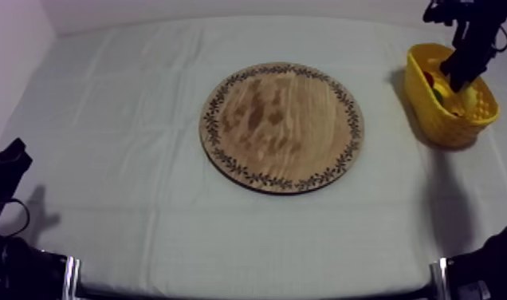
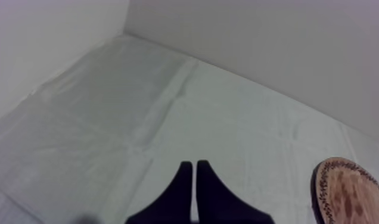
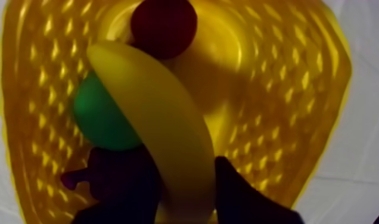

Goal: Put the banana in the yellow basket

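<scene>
grey-white cloth [image 1: 129, 104], right hand [image 3: 168, 173] opening round banana [image 3: 159, 113] inside yellow basket [image 3: 275, 89] (beside small red fruit [image 3: 163, 27]), left hand [image 2: 193, 167] closed, empty

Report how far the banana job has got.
Done: the wooden board lies bare, and the banana is down inside the yellow basket, next to a small red fruit and a green fruit. In hand: the right gripper is opening round the banana. Left: finish opening the fingers and lift clear. The left gripper is shut on nothing, over the cloth.
</scene>
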Available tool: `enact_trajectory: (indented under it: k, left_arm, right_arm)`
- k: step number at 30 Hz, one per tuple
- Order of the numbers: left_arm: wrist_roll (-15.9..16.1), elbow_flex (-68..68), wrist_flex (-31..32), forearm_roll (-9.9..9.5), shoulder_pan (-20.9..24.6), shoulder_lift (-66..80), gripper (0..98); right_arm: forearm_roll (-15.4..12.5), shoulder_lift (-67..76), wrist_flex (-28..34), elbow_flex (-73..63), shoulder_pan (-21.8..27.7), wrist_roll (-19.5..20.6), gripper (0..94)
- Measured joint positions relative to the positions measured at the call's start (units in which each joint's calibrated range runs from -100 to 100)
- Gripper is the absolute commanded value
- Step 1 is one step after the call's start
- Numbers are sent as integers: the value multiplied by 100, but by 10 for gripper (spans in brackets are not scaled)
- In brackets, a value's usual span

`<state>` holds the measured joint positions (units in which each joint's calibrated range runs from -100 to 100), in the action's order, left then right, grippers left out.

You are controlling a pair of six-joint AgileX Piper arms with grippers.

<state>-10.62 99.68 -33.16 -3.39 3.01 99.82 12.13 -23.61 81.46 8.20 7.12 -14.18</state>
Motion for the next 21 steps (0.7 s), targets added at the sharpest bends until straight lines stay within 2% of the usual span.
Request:
enact_trajectory:
  k: [7,11,16,21]
  left_arm:
    - [0,0,0,0,0,0,1]
    - [0,0,0,0,0,0,1]
    - [0,0,0,0,0,0,1]
    - [0,0,0,0,0,0,1]
  right_arm:
    - [0,-48,-44,-63,30,61,671]
    - [-34,2,-24,-84,26,68,791]
    - [-85,214,16,-40,-14,64,856]
    - [-227,637,80,42,-72,21,810]
